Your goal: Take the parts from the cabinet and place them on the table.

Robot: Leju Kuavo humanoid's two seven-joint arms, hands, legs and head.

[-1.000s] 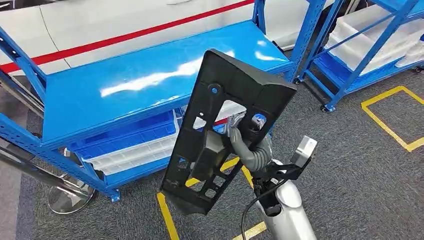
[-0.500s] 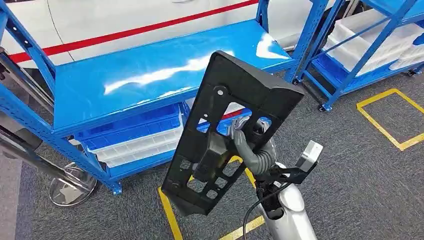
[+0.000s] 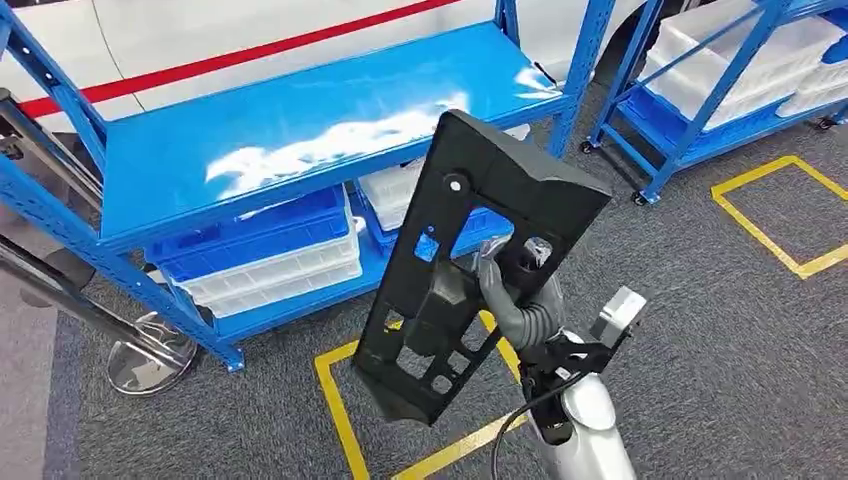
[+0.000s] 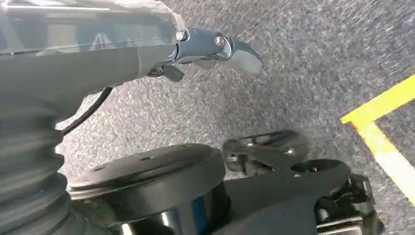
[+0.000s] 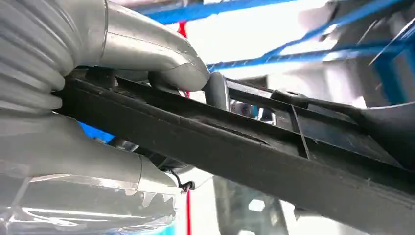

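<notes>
A long black plastic panel with several cut-outs is held up, tilted, in front of the blue cabinet shelf. My right hand grips it through an opening near its middle, fingers hooked over an inner edge. In the right wrist view the thumb and fingers clamp the panel's dark edge. My left hand hangs low over grey carpet with its fingers stretched out and nothing in them.
White and blue bins sit on the cabinet's lower shelf. A second blue rack with white trays stands at the right. Yellow floor tape and a yellow square mark the carpet. A chrome round base stands at the left.
The whole view has shifted, so the camera moved: the cabinet now sits higher and farther off. The panel stays in my right hand, a little lower and to the right.
</notes>
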